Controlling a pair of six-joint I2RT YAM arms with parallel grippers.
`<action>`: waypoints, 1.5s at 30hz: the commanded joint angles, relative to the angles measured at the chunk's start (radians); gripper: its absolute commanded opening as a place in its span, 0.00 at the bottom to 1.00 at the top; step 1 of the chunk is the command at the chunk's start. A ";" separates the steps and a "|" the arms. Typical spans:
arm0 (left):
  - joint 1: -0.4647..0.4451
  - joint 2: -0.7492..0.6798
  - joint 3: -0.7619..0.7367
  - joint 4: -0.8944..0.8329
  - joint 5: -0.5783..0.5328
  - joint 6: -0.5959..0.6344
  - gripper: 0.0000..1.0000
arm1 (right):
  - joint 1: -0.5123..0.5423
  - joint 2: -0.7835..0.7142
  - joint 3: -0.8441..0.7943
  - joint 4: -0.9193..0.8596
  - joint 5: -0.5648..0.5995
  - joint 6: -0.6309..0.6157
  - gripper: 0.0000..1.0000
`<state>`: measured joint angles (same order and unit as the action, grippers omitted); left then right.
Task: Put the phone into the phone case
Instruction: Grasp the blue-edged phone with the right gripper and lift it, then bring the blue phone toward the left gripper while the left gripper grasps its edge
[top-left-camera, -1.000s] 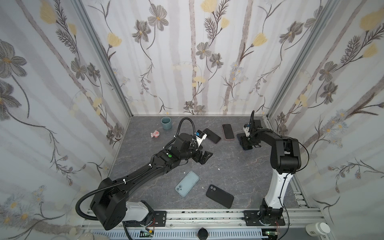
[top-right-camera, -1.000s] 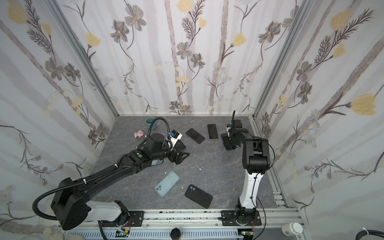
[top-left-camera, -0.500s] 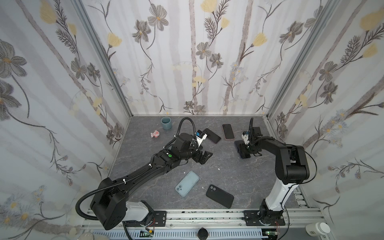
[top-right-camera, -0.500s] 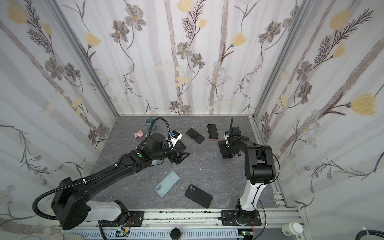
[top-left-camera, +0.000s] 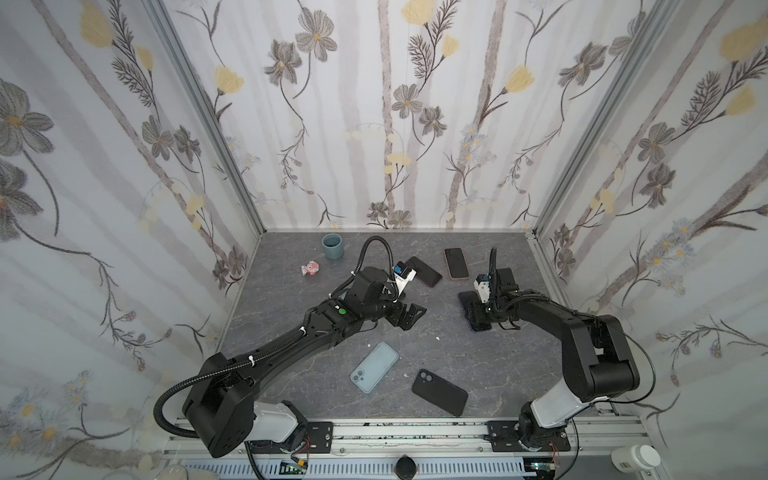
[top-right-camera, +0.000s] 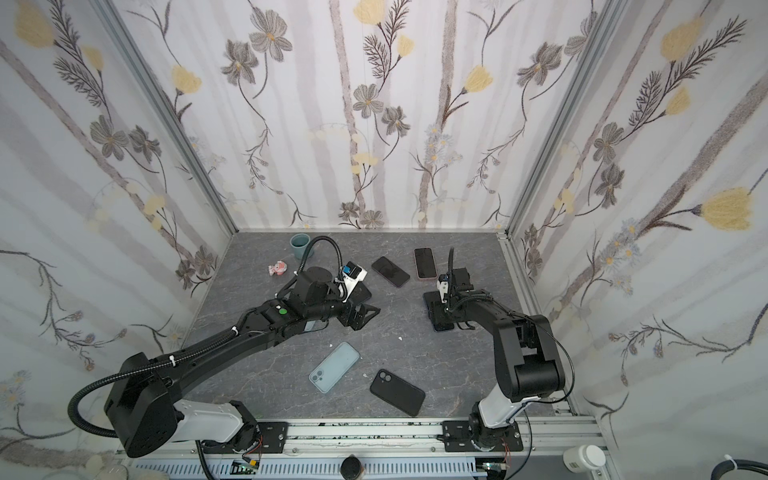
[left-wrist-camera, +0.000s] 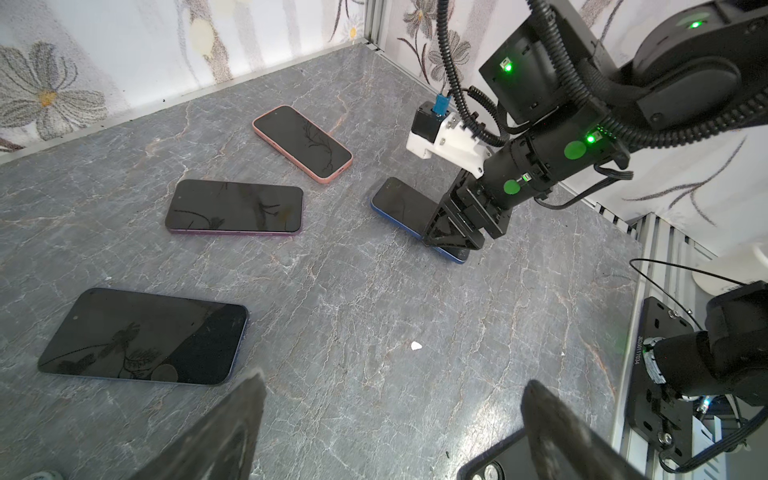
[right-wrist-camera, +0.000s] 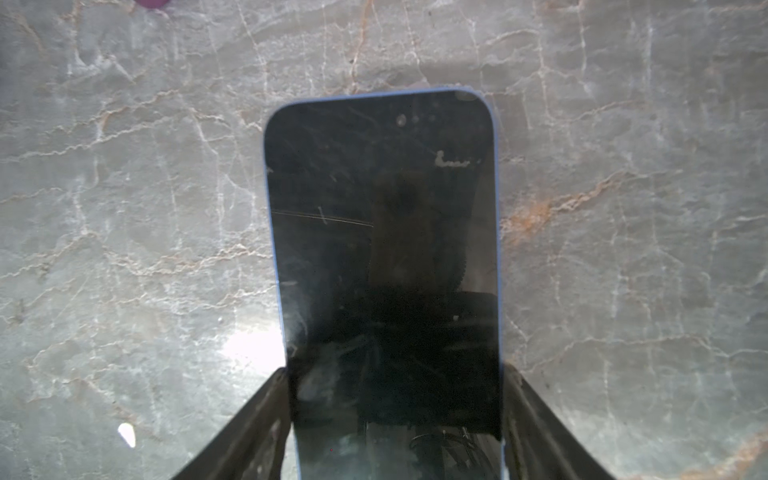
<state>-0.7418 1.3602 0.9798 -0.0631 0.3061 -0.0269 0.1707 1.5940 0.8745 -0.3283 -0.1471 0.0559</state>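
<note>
My right gripper (top-left-camera: 478, 316) (right-wrist-camera: 395, 419) is shut on the blue-edged phone (top-left-camera: 465, 300) (right-wrist-camera: 382, 249), screen up. Its fingers (right-wrist-camera: 257, 428) press both long edges, low over the right side of the table. The left wrist view shows the same phone (left-wrist-camera: 399, 203) in that grip. A black phone case (top-left-camera: 439, 392) (top-right-camera: 397, 392) and a light blue phone case (top-left-camera: 374, 366) (top-right-camera: 334, 366) lie near the front, camera cutouts up. My left gripper (top-left-camera: 409, 316) (left-wrist-camera: 392, 382) hangs open over bare table mid-scene, holding nothing. A corner of the black case (left-wrist-camera: 490, 465) shows by its finger.
Three more phones lie screen up: a purple one (top-left-camera: 424, 271) (left-wrist-camera: 235, 206), a pink one (top-left-camera: 456, 263) (left-wrist-camera: 303, 143) and a dark blue one (left-wrist-camera: 141, 336) by my left wrist. A teal cup (top-left-camera: 331, 246) and a small pink toy (top-left-camera: 310, 268) sit back left. Walls close three sides.
My right gripper has swung forward and toward the middle, taking the blue-edged phone with it. The left arm has stayed almost still with its gripper open.
</note>
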 joint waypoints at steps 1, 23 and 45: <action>0.000 -0.001 0.006 0.022 -0.018 -0.004 0.96 | 0.012 -0.056 -0.015 0.062 -0.006 0.020 0.61; 0.123 0.014 0.096 0.008 0.057 -0.259 0.94 | 0.369 -0.300 -0.009 0.200 0.096 -0.129 0.58; 0.189 0.068 0.124 0.021 0.364 -0.384 0.85 | 0.602 -0.355 0.026 0.290 0.236 -0.264 0.57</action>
<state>-0.5545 1.4269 1.0977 -0.0639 0.6353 -0.3965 0.7643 1.2575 0.8959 -0.1204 0.0635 -0.1860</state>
